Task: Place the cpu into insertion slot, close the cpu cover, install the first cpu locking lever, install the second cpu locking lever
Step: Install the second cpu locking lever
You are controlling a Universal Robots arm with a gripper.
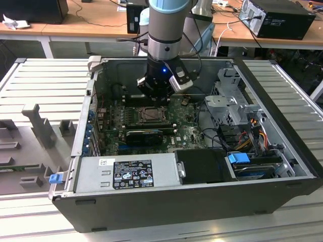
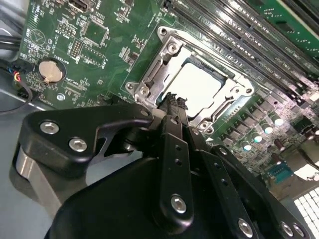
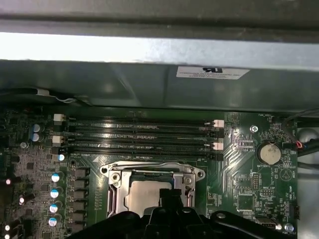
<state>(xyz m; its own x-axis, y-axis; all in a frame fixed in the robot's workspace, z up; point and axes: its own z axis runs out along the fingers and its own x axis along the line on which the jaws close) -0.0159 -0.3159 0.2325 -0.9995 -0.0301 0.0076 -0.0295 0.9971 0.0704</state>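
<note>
The cpu (image 2: 199,87) lies flat in the insertion slot (image 1: 150,115), its pale metal top facing up; it also appears in the first wrist view (image 3: 142,194). The silver cpu cover (image 2: 152,74) is folded down around it, so the chip shows through the square window. My gripper (image 2: 173,99) hangs just over one edge of the socket with its black fingers pressed together and nothing visible between them. In the first wrist view the gripper (image 3: 167,195) overlaps the socket's rim beside the cpu. The locking levers cannot be made out clearly.
Long memory slots (image 3: 144,134) run beside the socket, and a coin battery (image 3: 269,153) sits further along the board. In the open case, a long black card (image 1: 144,136), the grey power supply (image 1: 128,174) and a drive cage (image 1: 227,103) with cables surround the socket.
</note>
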